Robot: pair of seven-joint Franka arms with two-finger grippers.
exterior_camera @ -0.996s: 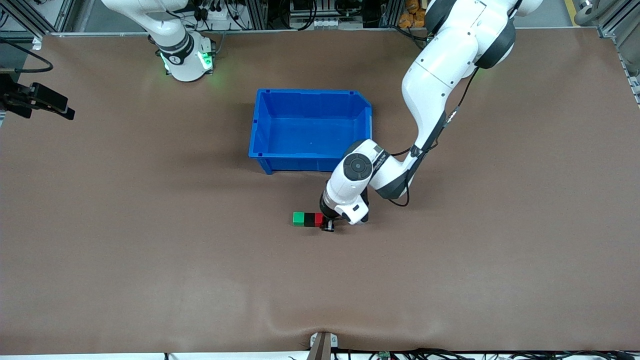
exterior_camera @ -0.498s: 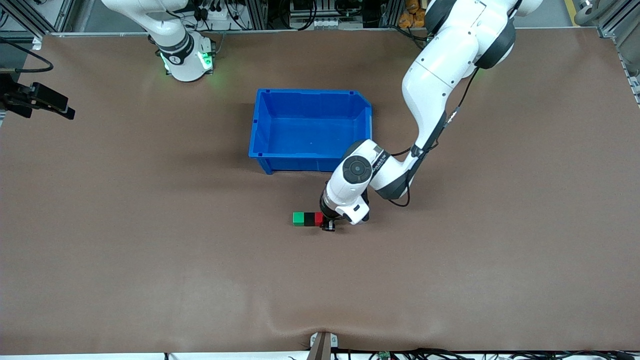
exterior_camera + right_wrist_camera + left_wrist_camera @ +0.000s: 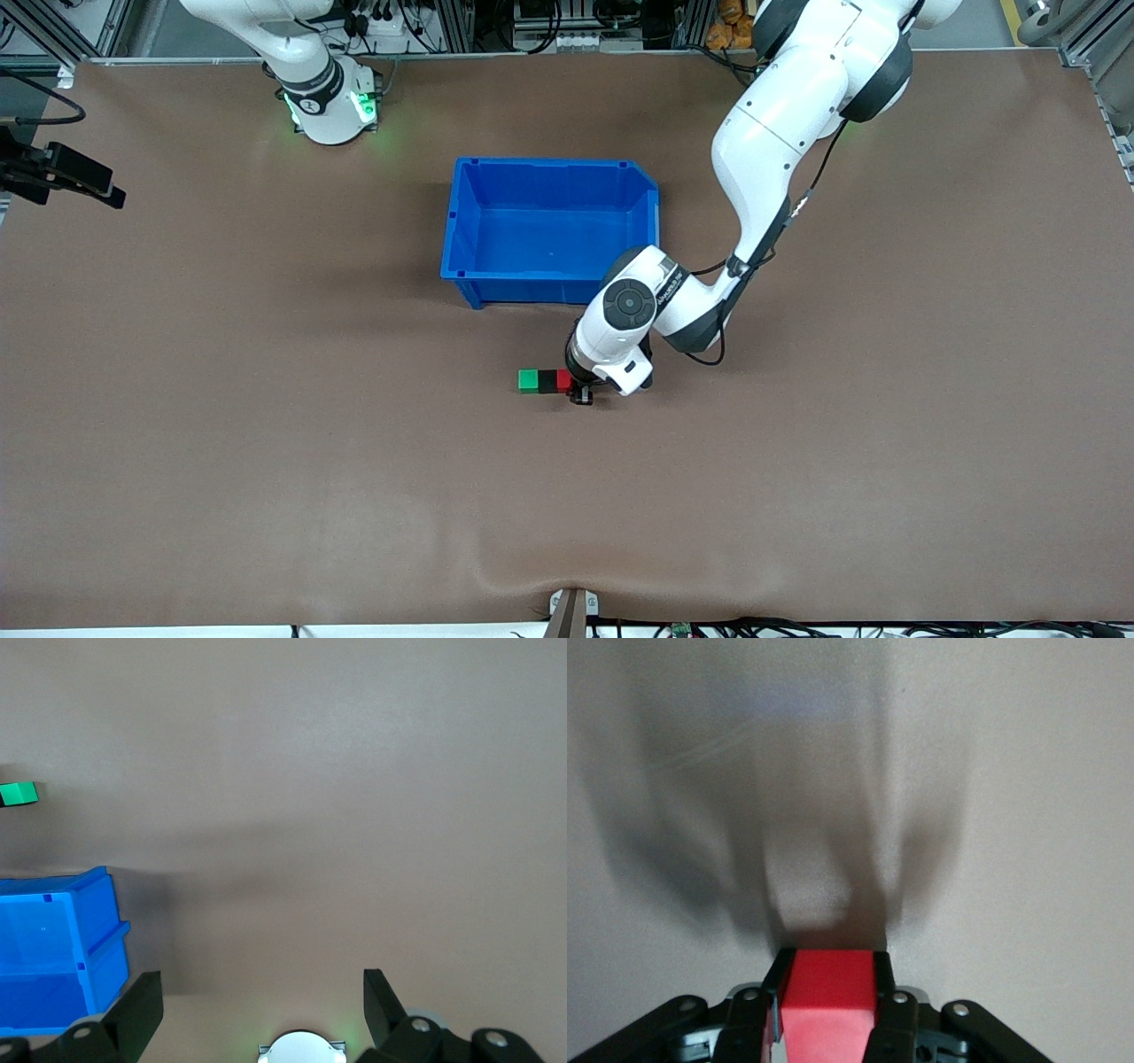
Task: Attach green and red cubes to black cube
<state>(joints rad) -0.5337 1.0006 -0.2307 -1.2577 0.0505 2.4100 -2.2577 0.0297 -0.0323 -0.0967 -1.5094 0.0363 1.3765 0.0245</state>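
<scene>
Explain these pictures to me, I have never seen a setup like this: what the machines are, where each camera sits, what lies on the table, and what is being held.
Two white robot arms stand at a brown table. One picture looks down from across the table; the other two come from cameras on each arm's wrist. On the table is a blue bin. Nearer the camera, three small cubes sit joined in a row: green cube, black cube, red cube. The left gripper is shut on the red one, as the left wrist view shows. The right gripper waits open at the right arm's end of the table.
</scene>
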